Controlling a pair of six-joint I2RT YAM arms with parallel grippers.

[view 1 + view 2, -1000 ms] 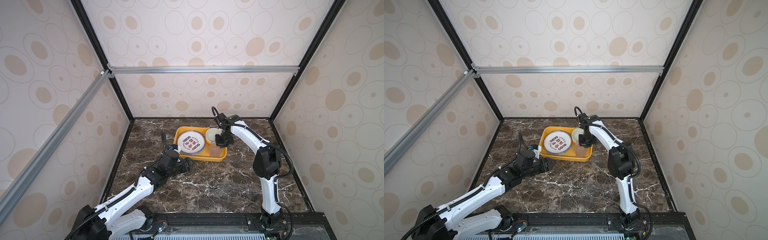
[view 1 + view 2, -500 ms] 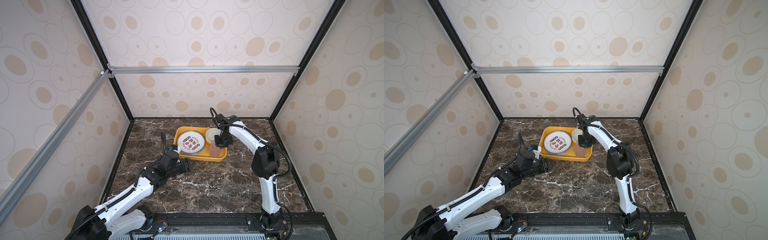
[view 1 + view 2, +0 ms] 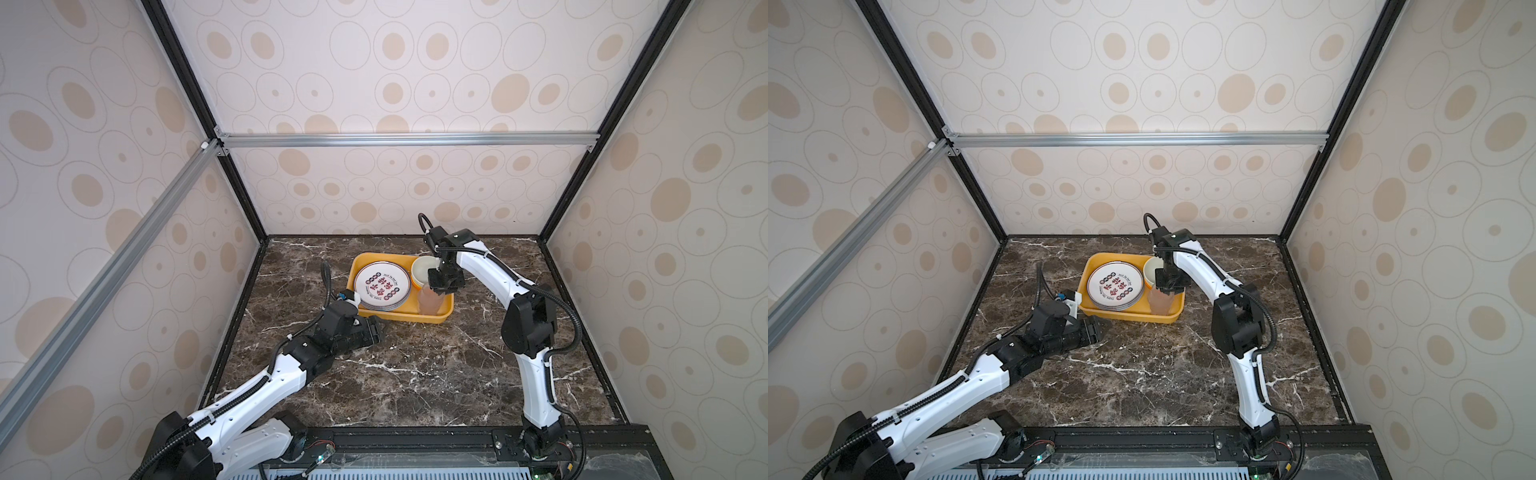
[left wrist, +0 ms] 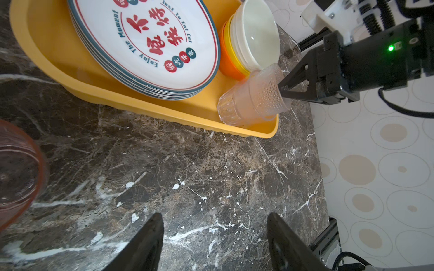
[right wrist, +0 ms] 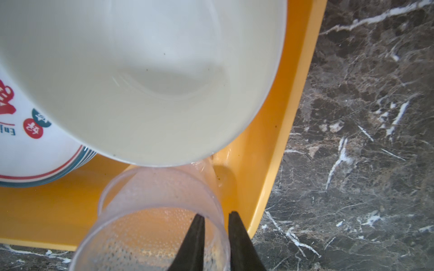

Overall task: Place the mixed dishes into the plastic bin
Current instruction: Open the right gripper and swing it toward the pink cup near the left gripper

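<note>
We start at the right gripper (image 5: 217,218): fingers slightly parted astride the top cup (image 5: 150,211), one inside its wall, one outside. We cannot judge whether they actually touch it. That cup stands in a corner of the plastic bin (image 5: 277,164). Just beyond the fingertips, the off-white bowl (image 5: 141,77) hides whatever sits beneath it and part of the plates (image 5: 35,152).

Over to the left gripper (image 4: 215,220): fingers spread wide above the marble table (image 4: 187,164), with the bin ahead of them. Off to their side is a blurred reddish cup (image 4: 14,173), cut off at the frame edge.

marble table (image 3: 415,374); yellow bin (image 3: 415,319) on it
</note>
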